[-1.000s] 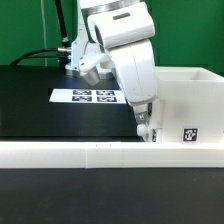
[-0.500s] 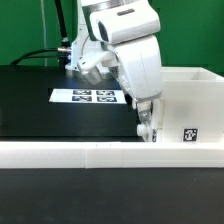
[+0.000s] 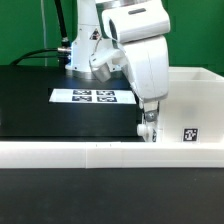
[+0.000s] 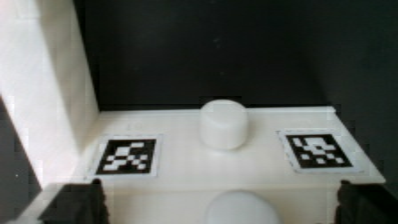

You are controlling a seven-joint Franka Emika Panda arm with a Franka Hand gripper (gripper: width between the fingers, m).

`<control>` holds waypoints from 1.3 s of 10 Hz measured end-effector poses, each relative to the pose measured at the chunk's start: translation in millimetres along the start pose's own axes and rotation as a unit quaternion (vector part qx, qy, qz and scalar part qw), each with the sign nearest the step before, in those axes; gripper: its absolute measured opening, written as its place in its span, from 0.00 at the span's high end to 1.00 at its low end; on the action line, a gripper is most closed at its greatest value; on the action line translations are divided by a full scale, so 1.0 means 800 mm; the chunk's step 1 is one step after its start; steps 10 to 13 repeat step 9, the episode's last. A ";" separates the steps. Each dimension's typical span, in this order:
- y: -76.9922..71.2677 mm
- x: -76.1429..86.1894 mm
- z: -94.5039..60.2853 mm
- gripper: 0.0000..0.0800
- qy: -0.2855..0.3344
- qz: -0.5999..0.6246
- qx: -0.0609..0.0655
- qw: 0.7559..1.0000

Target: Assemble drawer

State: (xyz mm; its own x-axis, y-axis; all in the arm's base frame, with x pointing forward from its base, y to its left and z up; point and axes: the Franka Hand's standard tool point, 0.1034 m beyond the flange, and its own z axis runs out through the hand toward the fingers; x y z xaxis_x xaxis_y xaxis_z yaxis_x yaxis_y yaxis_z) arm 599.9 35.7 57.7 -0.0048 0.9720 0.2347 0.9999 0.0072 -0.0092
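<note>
The drawer's large white housing [image 3: 186, 100] stands at the exterior view's right, with a square tag [image 3: 188, 135] on its front. My gripper [image 3: 147, 127] reaches down at the housing's left end. In the wrist view a white tray face [image 4: 222, 165] carries two tags [image 4: 127, 157] and a rounded knob [image 4: 221, 124] between them. A second white knob [image 4: 237, 208] lies between my dark fingers [image 4: 75, 204], which stand wide apart and touch nothing. My gripper [image 4: 226, 205] is open and empty. A white wall [image 4: 45, 85] rises along one side.
The marker board [image 3: 90, 97] lies on the black table left of my gripper. The long low white rail [image 3: 80, 152] runs along the front. Black cables and the arm's base [image 3: 75, 45] stand at the back left.
The arm's upper body has swung toward the exterior view's right. The fingertips stay at about the same spot by the housing's left end.
</note>
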 end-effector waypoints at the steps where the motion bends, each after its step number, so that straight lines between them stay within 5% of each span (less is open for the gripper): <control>1: 0.000 0.000 0.000 0.19 0.000 0.000 0.000 1.000; 4: -0.009 -0.046 -0.005 0.19 0.001 -0.044 0.000 0.999; 7: -0.030 -0.090 -0.034 0.19 -0.013 -0.038 -0.008 0.999; 13: -0.032 -0.089 -0.032 0.19 -0.012 -0.037 -0.006 0.999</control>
